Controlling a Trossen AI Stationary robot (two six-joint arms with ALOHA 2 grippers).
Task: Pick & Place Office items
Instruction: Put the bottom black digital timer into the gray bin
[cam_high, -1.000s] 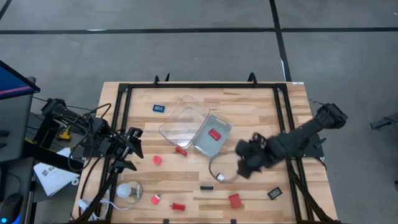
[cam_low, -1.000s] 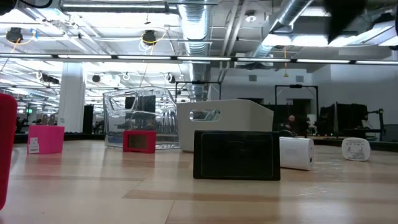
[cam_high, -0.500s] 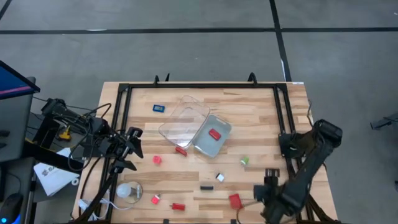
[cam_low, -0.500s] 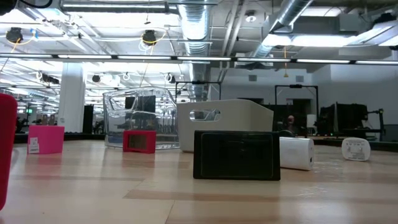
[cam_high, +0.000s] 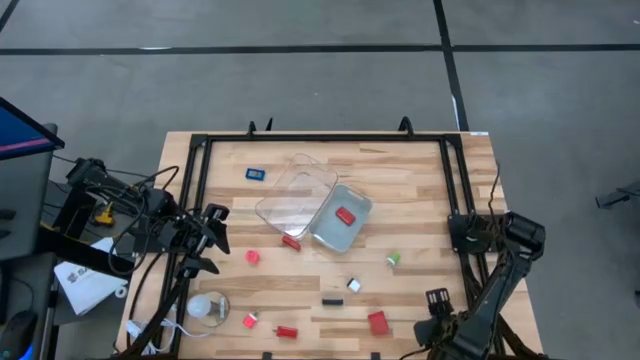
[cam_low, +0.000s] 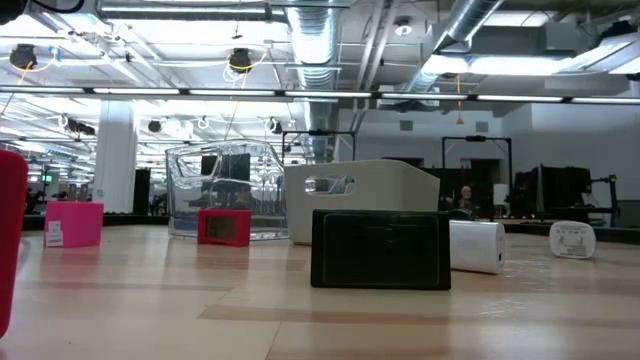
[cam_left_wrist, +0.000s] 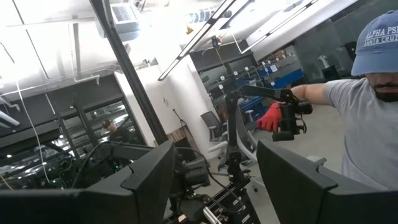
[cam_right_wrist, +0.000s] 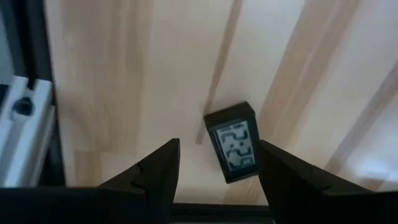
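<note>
Small office items lie scattered on the wooden table (cam_high: 420, 170): a red piece (cam_high: 345, 215) inside a grey tray (cam_high: 328, 232), a blue one (cam_high: 255, 174), a green one (cam_high: 393, 258), a red block (cam_high: 377, 322) and several other red bits. A small black piece with a number display (cam_right_wrist: 233, 149) lies flat near the table's near right corner (cam_high: 437, 298). My right gripper (cam_right_wrist: 217, 144) points down over it, open, a finger on either side and clear of it. My left gripper (cam_high: 212, 240) waits open at the table's left edge, pointing up into the room (cam_left_wrist: 214, 149).
A clear tray (cam_high: 295, 192) leans against the grey one. A round whitish object with a cord (cam_high: 207, 306) lies near left. Black frame rails (cam_high: 455, 200) run along the table's sides. A person in a cap (cam_left_wrist: 373, 99) stands beyond the table.
My right gripper has swung from the table's middle, beside the trays, toward the near right corner. It has come down and rolled, and now points down over the black display piece. Nothing on the table has moved.
</note>
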